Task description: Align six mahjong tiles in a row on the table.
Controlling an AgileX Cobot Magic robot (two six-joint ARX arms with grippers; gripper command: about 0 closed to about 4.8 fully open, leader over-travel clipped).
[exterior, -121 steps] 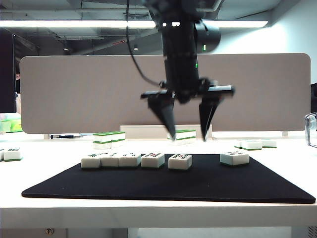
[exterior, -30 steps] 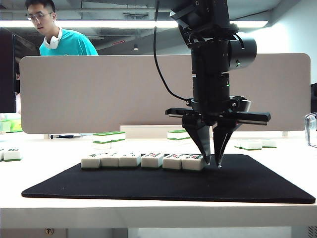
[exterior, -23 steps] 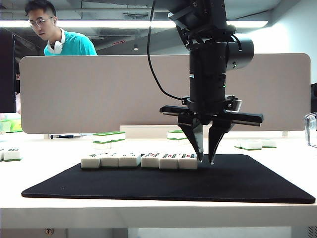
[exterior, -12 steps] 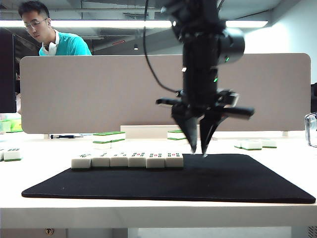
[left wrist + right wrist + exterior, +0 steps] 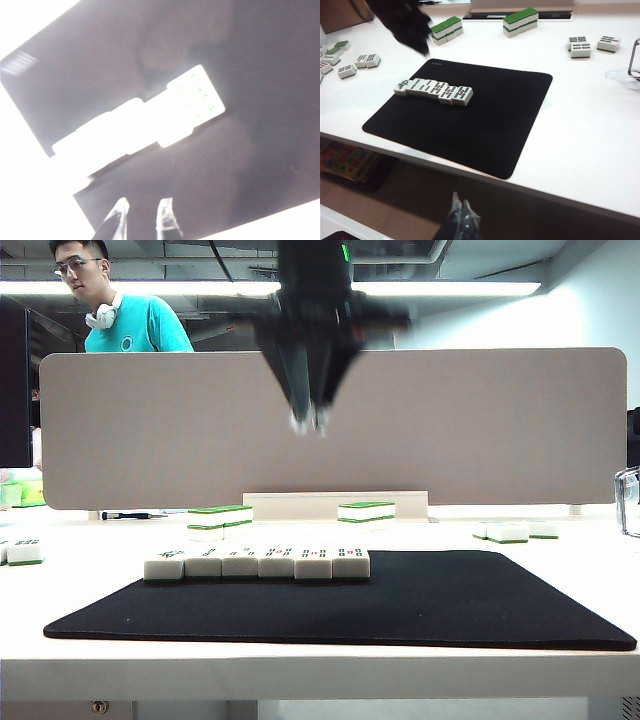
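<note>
Six tiles (image 5: 257, 563): small white rectangular blocks, thin green back layer, green, red and black marks on top. Set side by side, touching, in one row on the black mat (image 5: 450, 605), left of centre in the exterior view. From the right wrist camera, row (image 5: 434, 91) slightly stepped rather than perfectly straight. From the left wrist camera, row (image 5: 150, 117) overexposed; only the end tile shows green marks.

Mat: flat, matte, rectangular with rounded corners, lying on the smooth white table (image 5: 320, 670).

Left gripper (image 5: 308, 422): top centre of the exterior view, motion-blurred, high above the row, well apart from it, holding nothing. Dark tapered fingers, pale tips close together with a narrow gap. In its own wrist view (image 5: 141, 222), translucent fingertips side by side, a small gap between.

Right gripper (image 5: 461, 214): bottom centre of its wrist view, off the table's front edge, dark fingers pressed together, empty.

Beyond the mat: green-topped tile stacks (image 5: 220, 521), loose tiles (image 5: 515, 531), a long grey panel (image 5: 520, 430) with rounded corners, and a person (image 5: 115, 302) in a teal shirt behind it.
</note>
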